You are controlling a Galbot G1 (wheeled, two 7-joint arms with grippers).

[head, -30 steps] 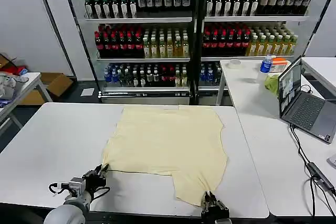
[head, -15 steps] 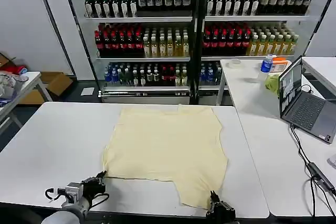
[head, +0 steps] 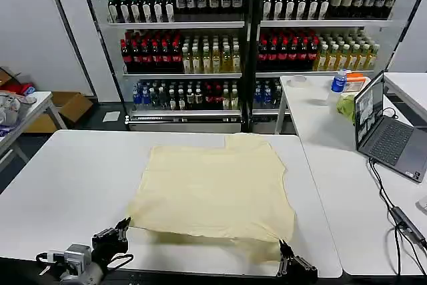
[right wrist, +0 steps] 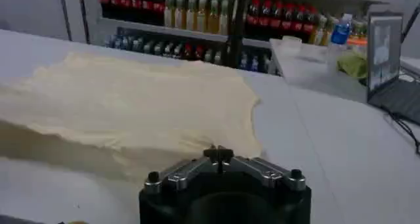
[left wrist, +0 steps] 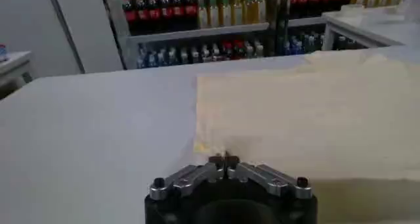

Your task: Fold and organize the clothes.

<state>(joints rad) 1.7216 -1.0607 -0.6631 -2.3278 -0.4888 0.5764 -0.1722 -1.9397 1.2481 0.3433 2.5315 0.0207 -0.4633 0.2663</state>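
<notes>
Cream-yellow T-shirt (head: pixel 217 188) flat on white table (head: pixel 73 178), centre of head frame.

Near hem runs lower centre, sagging a little off the table between the two pincers. Left gripper (head: pixel 119 230) at lower left, fingertips pressed together, at the shirt's near-left corner; a grip on cloth cannot be confirmed. Right gripper (head: pixel 288 257) at lower right, fingers together, at the near-right hem corner.

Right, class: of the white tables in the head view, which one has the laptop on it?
The table on the robot's right, beside the big table holding the cream T-shirt; an open grey laptop sits there.
</notes>
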